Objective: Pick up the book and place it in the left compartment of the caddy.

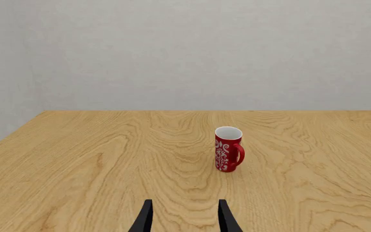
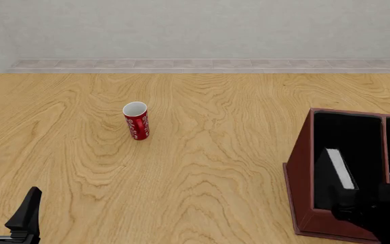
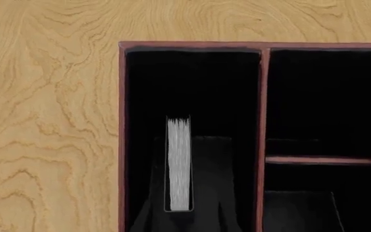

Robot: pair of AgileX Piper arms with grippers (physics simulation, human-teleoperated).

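Note:
The black book (image 2: pixel 332 174) stands on edge in the left compartment (image 2: pixel 347 133) of the reddish-brown caddy (image 2: pixel 300 179), with its top below the rim. In the right wrist view its white page edge (image 3: pixel 179 164) faces the camera inside that compartment (image 3: pixel 192 87). My right gripper (image 3: pixel 185 217) is over it, with the fingers (image 3: pixel 144 217) spread on either side of the book and a gap on each side. They show only faintly against the black lining. My left gripper (image 2: pixel 8 204) is open and empty near the table's front left; it also shows in the left wrist view (image 1: pixel 185 217).
A red cup with a white pattern (image 2: pixel 136 121) stands upright left of centre and shows ahead of the left gripper (image 1: pixel 229 149). The caddy's smaller divided sections (image 3: pixel 327 96) lie right of a thin divider. A wall rises beyond the table's far edge.

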